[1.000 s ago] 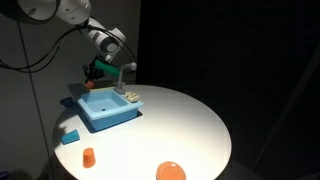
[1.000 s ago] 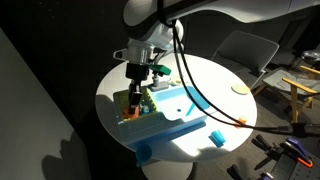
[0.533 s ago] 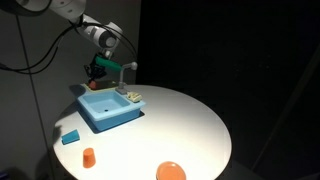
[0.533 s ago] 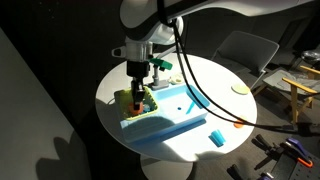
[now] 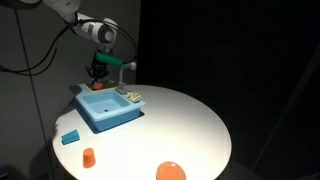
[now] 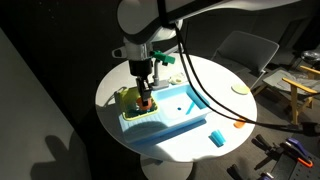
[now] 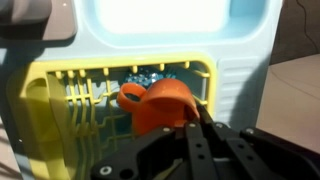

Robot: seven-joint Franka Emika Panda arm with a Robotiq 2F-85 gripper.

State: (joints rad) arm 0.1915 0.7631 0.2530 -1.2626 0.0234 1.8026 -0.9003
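Note:
My gripper (image 7: 186,118) is shut on the rim of an orange cup (image 7: 158,100), which lies tilted with its handle to the left. It hangs just over the yellow dish rack (image 7: 62,112) at one end of a light blue toy sink (image 7: 170,25). In both exterior views the gripper (image 5: 97,72) (image 6: 143,98) points down at the rack end (image 6: 125,98) of the sink (image 5: 108,106) (image 6: 172,110). I cannot tell whether the cup touches the rack.
The sink stands on a round white table (image 5: 180,125). A blue block (image 5: 70,137), a small orange cup (image 5: 88,156) and an orange plate (image 5: 171,171) lie near the table's front edge. A grey faucet (image 5: 118,64) rises behind the sink.
My gripper has shifted a little over the rack end of the sink, still holding the orange cup. The sink and the other loose things have not moved, but a blue cup beside the sink has fallen off the table.

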